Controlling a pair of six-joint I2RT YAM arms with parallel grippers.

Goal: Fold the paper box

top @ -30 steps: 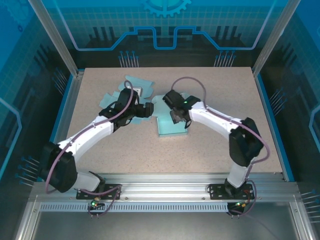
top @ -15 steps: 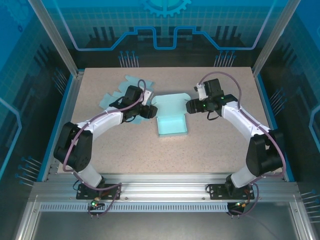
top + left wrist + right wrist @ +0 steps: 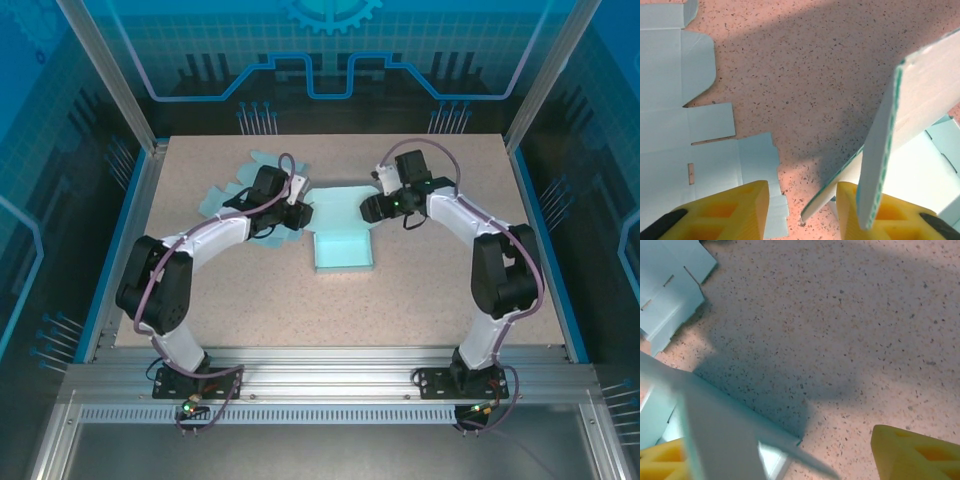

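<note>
Box flap [image 3: 722,437] blurred, perhaps upright

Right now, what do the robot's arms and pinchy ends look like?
The left arm and right arm are white tubes with black joints, and a thin purple cable loops along each. The left end effector and right end effector have chunky yellow fingers.

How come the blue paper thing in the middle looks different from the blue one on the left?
The box in the middle has walls standing up, like a little tray; the sheet lies completely flat. The box is nearer the front; the sheet is off to the left, farther back. Both are the same pale blue card.
</note>
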